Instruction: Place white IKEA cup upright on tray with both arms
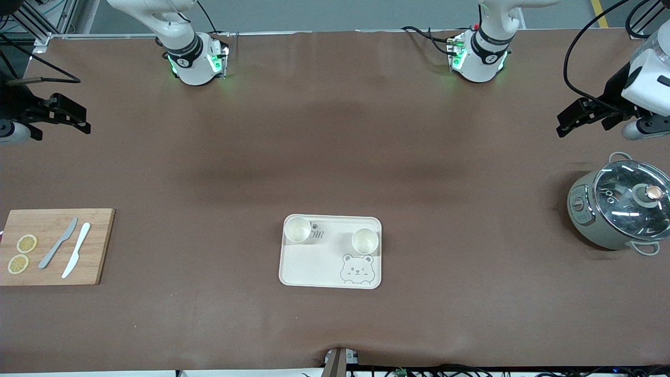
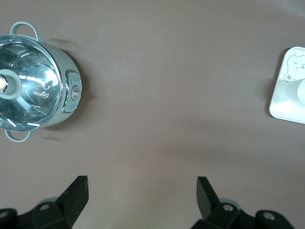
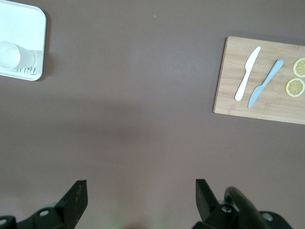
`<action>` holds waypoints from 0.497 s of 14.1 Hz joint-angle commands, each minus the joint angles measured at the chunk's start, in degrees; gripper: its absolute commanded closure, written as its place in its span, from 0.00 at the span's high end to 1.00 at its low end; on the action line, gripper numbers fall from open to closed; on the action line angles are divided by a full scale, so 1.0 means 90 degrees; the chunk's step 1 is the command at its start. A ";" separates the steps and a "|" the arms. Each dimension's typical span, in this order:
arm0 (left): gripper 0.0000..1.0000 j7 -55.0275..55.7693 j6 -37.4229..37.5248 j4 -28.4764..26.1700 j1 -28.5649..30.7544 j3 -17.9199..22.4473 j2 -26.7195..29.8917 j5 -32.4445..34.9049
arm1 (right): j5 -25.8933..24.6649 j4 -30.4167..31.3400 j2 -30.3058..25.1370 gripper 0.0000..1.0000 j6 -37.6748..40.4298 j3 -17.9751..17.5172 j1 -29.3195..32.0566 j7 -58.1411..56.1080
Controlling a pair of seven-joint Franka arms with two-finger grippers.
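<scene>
The cream tray (image 1: 314,264) with the winking bear lies at the table's middle, near the front camera. Two white cups stand upright on it: one (image 1: 297,229) at its corner toward the right arm's end, one (image 1: 365,241) above the bear toward the left arm's end. My left gripper (image 1: 581,116) hangs open and empty over bare table at the left arm's end; its fingertips (image 2: 78,188) frame only tabletop. My right gripper (image 1: 65,112) hangs open and empty at the right arm's end. The tray's edge shows in the left wrist view (image 2: 281,107) and the right wrist view (image 3: 35,43).
A grey-green electric pot with a glass lid (image 1: 620,209) stands at the left arm's end, below the left gripper. A wooden cutting board (image 1: 99,246) with two knives and two lemon slices lies at the right arm's end.
</scene>
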State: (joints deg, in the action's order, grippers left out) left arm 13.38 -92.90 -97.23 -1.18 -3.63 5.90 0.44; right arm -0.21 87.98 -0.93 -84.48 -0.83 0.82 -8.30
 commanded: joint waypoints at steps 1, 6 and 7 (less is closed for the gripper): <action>1.00 -0.0070 0.0048 0.0267 0.0033 -0.0027 -0.0197 -0.0001 | 0.0102 -0.0069 -0.0003 1.00 0.0119 -0.0015 0.0074 -0.0035; 1.00 -0.0080 0.0087 0.0364 0.0043 -0.0027 -0.0304 0.0009 | 0.0063 -0.0127 0.0016 1.00 0.0158 -0.0015 0.0084 -0.0083; 1.00 -0.0080 0.0107 0.0364 0.0043 -0.0036 -0.0304 0.0009 | 0.0063 -0.0127 0.0016 1.00 0.0158 -0.0015 0.0113 -0.0083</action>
State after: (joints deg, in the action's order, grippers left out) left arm 13.38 -92.89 -95.78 -1.18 -3.63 4.05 0.44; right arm -0.21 87.82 -0.93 -83.92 -0.77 0.85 -8.31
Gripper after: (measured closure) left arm 0.000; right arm 0.000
